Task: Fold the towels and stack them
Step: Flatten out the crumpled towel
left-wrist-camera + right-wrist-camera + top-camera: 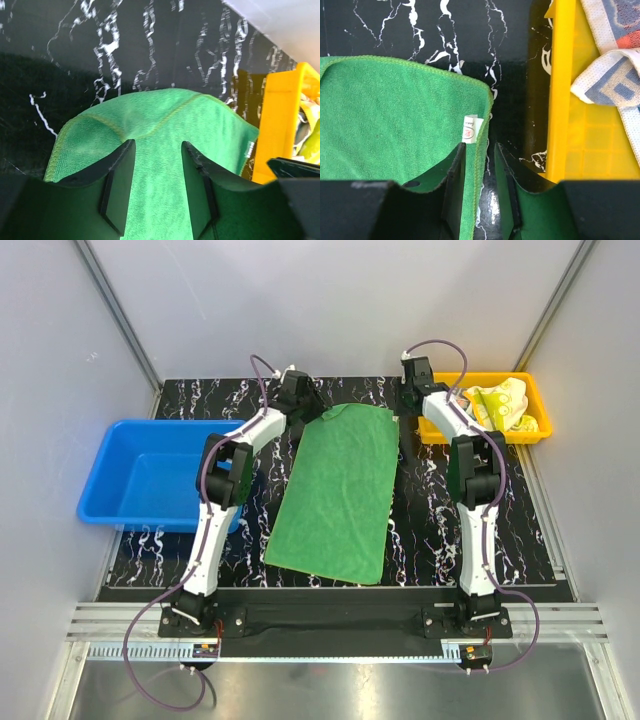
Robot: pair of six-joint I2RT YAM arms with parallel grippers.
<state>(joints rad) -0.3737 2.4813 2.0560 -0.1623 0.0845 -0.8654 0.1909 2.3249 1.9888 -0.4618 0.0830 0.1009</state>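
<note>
Now, green towel [335, 495]: it is lying spread flat and unfolded in the middle of the frame in the top view, running from the near edge of the surface [430, 530] up toward the far edge, slightly slanted.
Left end effector [308, 410]: it is sitting at the towel's upper left corner; in the left wrist view [157, 190] its fingers [122, 185] are standing apart with green cloth showing between them. Whether they are touching the cloth I cannot tell.
Right end effector [402, 425]: it is reaching to the towel's upper right corner; in the right wrist view [480, 175] its fingers [455, 190] are standing a little apart, straddling the hem just below the white label [470, 129], not clamped on it.
Yellow bin [485, 432]: it is sitting at the upper right of the top view, just beside the right end effector.
Pale yellow towel [497, 402]: it is lying crumpled inside the yellow bin.
Cream towel [620, 75]: it is lying in the same bin, its printed letters showing at the upper right of the right wrist view.
Blue bin [110, 480]: it is sitting at the left of the top view, beside the left arm.
</note>
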